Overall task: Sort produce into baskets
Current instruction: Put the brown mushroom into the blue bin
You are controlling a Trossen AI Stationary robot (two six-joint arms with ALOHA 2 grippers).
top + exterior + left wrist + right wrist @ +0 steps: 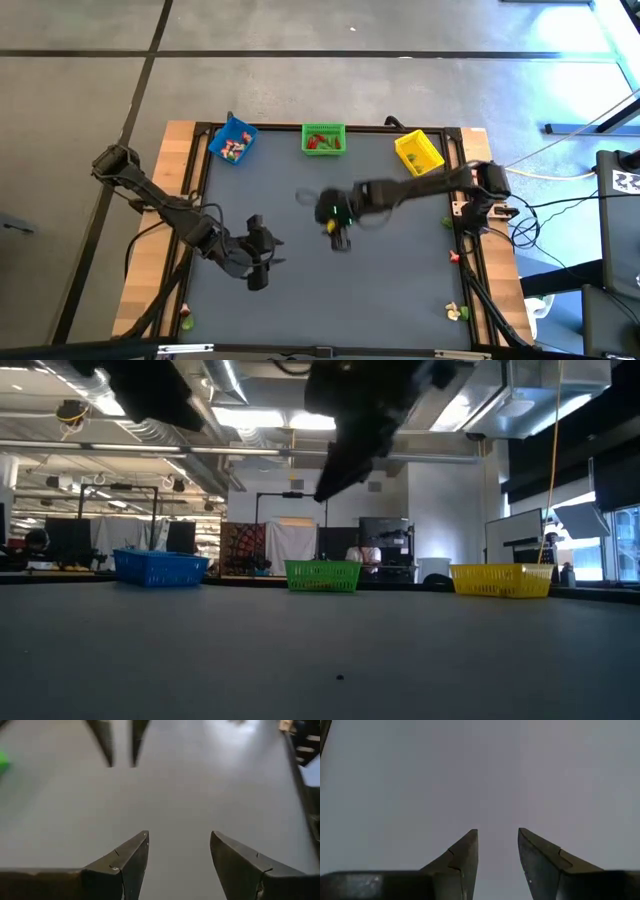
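Note:
Three baskets stand in a row at the table's far edge: blue (232, 140) with red and whitish produce in it, green (323, 139) with red and green pieces, yellow (418, 150). My right gripper (341, 240) hangs over the middle of the table, clear of its surface, open, with nothing between its fingers (498, 845). My left gripper (272, 252) is over the near-left part of the table, open and empty (179, 850), pointing toward the right gripper. The low view shows the right gripper's dark fingers (330, 480) high above the bare table.
Loose pieces lie on the grey table top, along its side edges: a green one (186, 322) at the near left, a whitish-green one (456, 312) at the near right, a red one (453, 257) on the right. Cables run off the table's right side (520, 215).

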